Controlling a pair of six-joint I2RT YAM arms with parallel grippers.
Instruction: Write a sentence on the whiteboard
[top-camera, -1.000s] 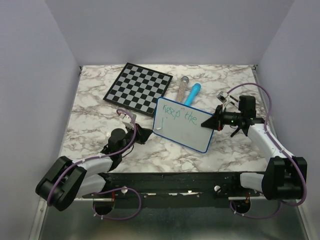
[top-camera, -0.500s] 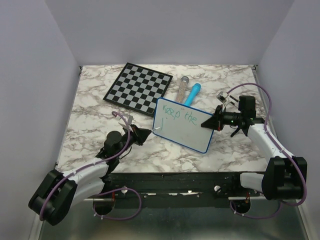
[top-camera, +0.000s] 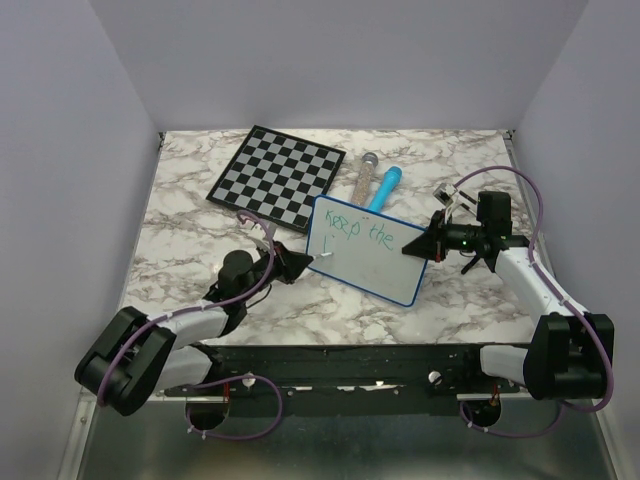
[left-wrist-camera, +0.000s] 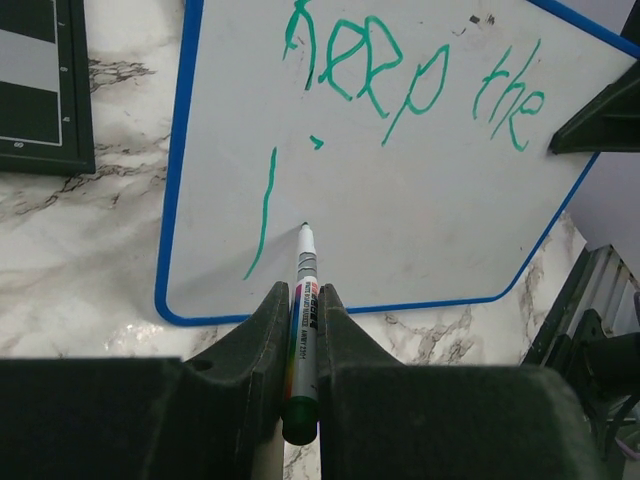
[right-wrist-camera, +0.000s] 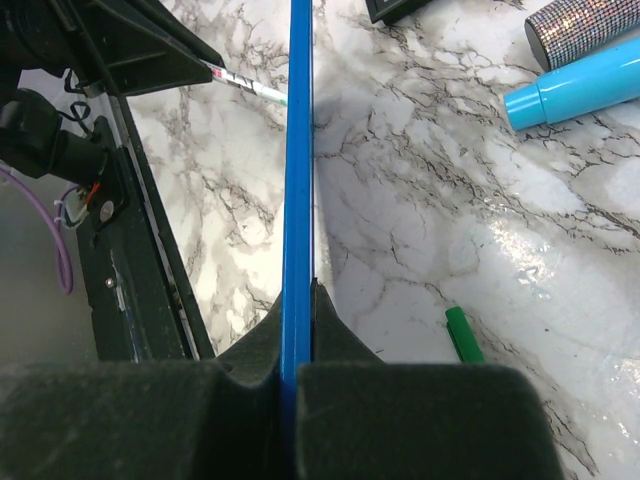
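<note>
On the marble table (top-camera: 190, 250), past the chessboard (top-camera: 277, 177), lie a glittery tube (top-camera: 364, 175) and a blue tube (top-camera: 386, 187), and I cannot tell what either holds. The whiteboard (top-camera: 365, 250) sits mid-table, its right edge pinched tight between the closed fingers of the right gripper (right-wrist-camera: 297, 300). Its blue-rimmed white face carries the sentence (left-wrist-camera: 415, 85), "Keep the" in thin green letters with one long stroke and a small tick below, and the left gripper (left-wrist-camera: 300, 292) is clamped on a marker (left-wrist-camera: 306, 262) whose tip meets the board just right of that stroke.
</note>
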